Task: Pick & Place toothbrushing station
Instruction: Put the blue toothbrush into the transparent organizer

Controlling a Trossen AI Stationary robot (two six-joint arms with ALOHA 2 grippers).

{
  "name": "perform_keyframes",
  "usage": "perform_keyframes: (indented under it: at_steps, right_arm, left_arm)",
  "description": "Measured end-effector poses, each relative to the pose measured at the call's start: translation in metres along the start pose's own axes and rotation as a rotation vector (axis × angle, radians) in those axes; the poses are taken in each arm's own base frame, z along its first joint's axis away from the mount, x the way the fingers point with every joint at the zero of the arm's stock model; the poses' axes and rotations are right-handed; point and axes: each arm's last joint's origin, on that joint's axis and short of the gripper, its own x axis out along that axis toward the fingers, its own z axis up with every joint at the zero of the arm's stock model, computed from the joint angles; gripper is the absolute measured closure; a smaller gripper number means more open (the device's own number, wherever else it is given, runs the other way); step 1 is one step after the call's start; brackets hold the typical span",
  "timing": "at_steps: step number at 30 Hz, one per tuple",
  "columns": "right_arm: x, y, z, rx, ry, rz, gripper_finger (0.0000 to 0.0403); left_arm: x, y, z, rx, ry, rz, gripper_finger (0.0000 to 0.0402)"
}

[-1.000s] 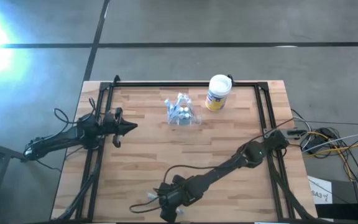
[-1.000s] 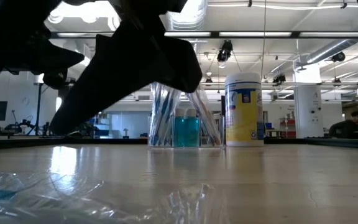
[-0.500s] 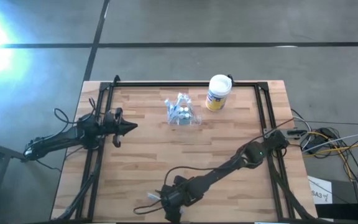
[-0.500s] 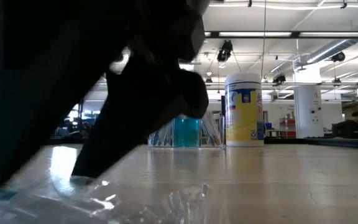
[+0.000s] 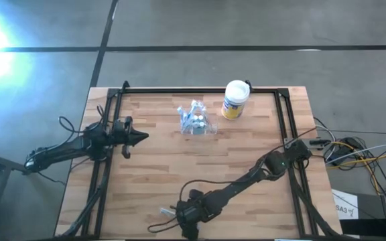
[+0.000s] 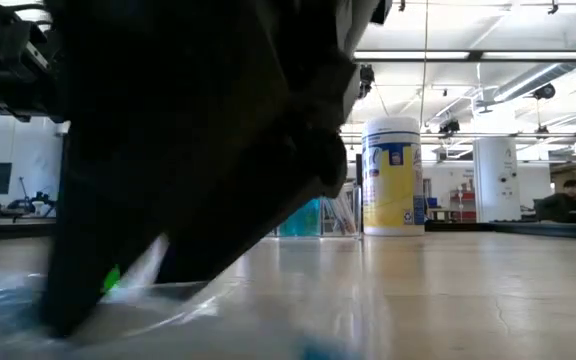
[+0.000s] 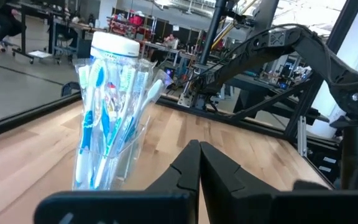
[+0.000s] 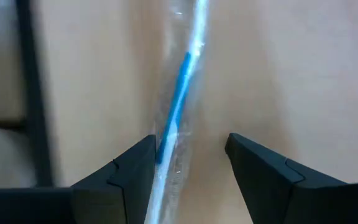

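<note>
Toothbrushing station: clear plastic holder, upright near the far middle of the counter, packed with wrapped toothbrushes, blue and white handles showing. Nothing touching it. In my left wrist view it stands ahead of my left fingers, brushes fanned out at its top.

Largest to smallest:

Counter: wood-plank top with a black frame running round its edges. Both my arms reach in over it.

Right arm: stretched from the right side across to the near edge. My right gripper is down low at the near edge, left of centre, well apart from the station. Fingers about half open, one on each side of a wrapped toothbrush lying flat on the wood, blue handle inside a clear sleeve. One finger looks just beside or against the sleeve; I cannot tell if it touches. Not lifted. In the low view this gripper fills most of the picture as a dark mass over crinkled clear wrap.

Left arm: waiting at the left side of the counter. My left gripper is clenched tight, tips together, holding nothing, pointed toward the station but well short of it.

Canister: round, white lid, yellow label, upright just right of the station, near the far rail. Apart from the station, a gap between them.
</note>
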Motion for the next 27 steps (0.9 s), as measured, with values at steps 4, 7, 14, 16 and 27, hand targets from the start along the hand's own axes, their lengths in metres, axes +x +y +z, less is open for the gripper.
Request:
perform_keyframes:
  at_steps: [4,7,14,16,27]
  right_arm:
    - [0.001,-0.019,0.006,-0.013,0.014,-0.123,0.0200]
    - [0.001,-0.032,0.013,-0.040,0.026,-0.161,0.0200]
    - [0.003,-0.043,0.022,-0.140,0.026,-0.177,0.0248]
    - [0.000,-0.046,0.025,-0.155,0.024,-0.182,0.0282]
    - [-0.070,-0.042,0.050,-0.345,-0.084,-0.143,0.0381]
  left_arm:
    - [0.001,0.001,-0.001,-0.004,0.019,0.005,0.0392]
    - [0.002,0.001,-0.003,-0.006,0.033,0.009,0.0392]
    - [0.003,0.001,-0.003,-0.008,0.044,0.014,0.0392]
    - [0.003,0.001,-0.003,-0.008,0.042,0.014,0.0392]
    - [0.003,0.001,-0.002,0.025,0.030,0.012,0.0392]
